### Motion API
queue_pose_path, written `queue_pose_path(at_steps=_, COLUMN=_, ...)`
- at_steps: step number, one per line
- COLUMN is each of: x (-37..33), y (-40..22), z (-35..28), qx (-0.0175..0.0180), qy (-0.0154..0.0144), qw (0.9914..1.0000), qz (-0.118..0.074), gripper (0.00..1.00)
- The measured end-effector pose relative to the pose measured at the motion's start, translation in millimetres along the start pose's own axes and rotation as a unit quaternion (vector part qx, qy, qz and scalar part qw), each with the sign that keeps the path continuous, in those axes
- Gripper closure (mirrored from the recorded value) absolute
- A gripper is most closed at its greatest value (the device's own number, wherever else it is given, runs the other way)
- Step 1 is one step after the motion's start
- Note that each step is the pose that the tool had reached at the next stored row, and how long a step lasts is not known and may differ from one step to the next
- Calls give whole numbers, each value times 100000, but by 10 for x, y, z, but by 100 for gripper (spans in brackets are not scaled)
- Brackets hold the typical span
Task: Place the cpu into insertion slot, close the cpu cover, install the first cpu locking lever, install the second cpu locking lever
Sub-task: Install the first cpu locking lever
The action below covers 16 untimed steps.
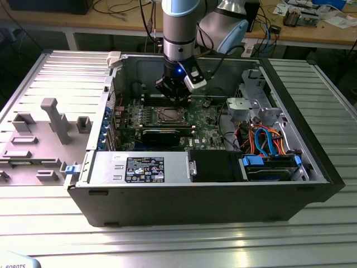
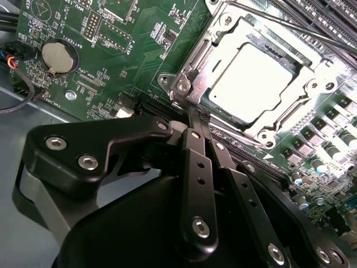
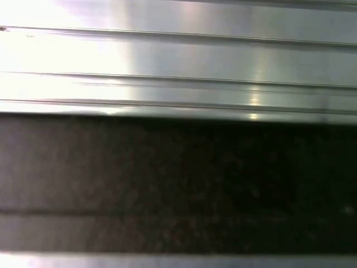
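With the fingers (image 2: 196,125) pinched together empty, the cpu (image 2: 257,82) lies just beyond.

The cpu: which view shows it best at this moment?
The second wrist view: the cpu sits large and bright in the socket, framed by the cover. In the exterior view it is a small square below the gripper.
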<state>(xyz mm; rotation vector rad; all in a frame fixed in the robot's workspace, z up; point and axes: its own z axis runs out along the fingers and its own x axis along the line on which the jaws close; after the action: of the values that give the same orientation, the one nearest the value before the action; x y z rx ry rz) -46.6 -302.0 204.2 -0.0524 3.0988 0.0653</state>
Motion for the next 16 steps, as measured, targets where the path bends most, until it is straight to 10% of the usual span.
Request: queue_pose_path(at_steps=16, x=-7, y=12, z=-50, qx=-477, qy=20, qw=99999, qz=17, gripper=89)
